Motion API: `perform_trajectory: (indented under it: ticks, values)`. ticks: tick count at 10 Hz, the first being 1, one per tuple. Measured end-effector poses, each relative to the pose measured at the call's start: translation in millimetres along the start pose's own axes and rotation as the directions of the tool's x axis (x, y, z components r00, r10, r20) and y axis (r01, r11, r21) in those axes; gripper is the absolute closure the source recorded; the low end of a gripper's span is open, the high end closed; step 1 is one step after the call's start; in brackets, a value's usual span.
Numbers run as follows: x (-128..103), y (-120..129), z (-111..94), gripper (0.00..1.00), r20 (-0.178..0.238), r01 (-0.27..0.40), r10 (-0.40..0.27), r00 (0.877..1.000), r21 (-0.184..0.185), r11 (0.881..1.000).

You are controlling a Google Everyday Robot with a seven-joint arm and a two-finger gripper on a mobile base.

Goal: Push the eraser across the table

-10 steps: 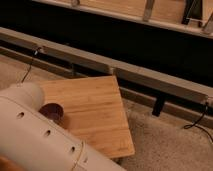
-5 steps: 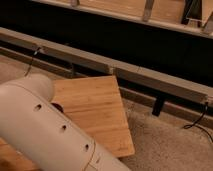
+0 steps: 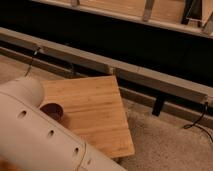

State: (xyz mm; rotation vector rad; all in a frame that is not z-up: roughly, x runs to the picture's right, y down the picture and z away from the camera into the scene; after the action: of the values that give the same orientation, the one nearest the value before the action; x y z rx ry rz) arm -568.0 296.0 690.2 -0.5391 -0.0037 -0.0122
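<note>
Our gripper, pressed together, is out of sight behind our arm (image 3: pixel 35 137), which covers the table (image 3: pixel 97 107) at its near-left corner; open wood reaches its right edge.

Arm (image 3: pixel 35 137) drew back, baring a dark round object (image 3: pixel 52 111); end effector hidden

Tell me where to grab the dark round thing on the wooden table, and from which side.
Take the dark round thing by its exposed far-right rim, probably from above: it sits low on the table, and the white arm covers its near-left side. The gripper is out of view, shut.
</note>
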Motion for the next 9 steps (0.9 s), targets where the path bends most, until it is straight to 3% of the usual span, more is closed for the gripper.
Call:
perform_trajectory:
  ticks: [6, 9]
  values:
    - [-7.5, 2.9, 25.7, 1.00, -0.104, -0.012, 0.013, 0.994, 0.006, 1.000]
    - [-17.8, 7.5, 31.4, 1.00, -0.132, 0.009, -0.007, 0.991, 0.012, 1.000]
